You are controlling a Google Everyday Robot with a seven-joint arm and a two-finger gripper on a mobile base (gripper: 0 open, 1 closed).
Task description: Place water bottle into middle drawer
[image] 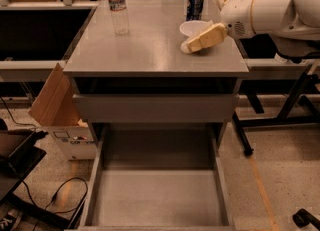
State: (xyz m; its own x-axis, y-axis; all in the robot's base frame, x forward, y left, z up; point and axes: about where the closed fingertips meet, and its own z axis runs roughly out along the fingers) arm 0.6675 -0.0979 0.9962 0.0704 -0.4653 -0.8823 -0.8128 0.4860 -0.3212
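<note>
Over the cabinet top [150, 50], claw [189, 46] well right of water bottle [117, 7]

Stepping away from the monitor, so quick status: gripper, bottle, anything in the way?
Gripper over cabinet top's right side, beside white bowl. Water bottle upright back left, untouched. Middle drawer open, floor bare. Nothing between gripper and bottle.

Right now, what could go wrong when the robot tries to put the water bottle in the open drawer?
The gripper hangs right by the white bowl and blue can, so it might bump them moving across. The water bottle is tall and slim, near the far left edge of the cabinet top; a nudge could tip it off. The middle drawer is low down, so a loose grip could drop it.
</note>
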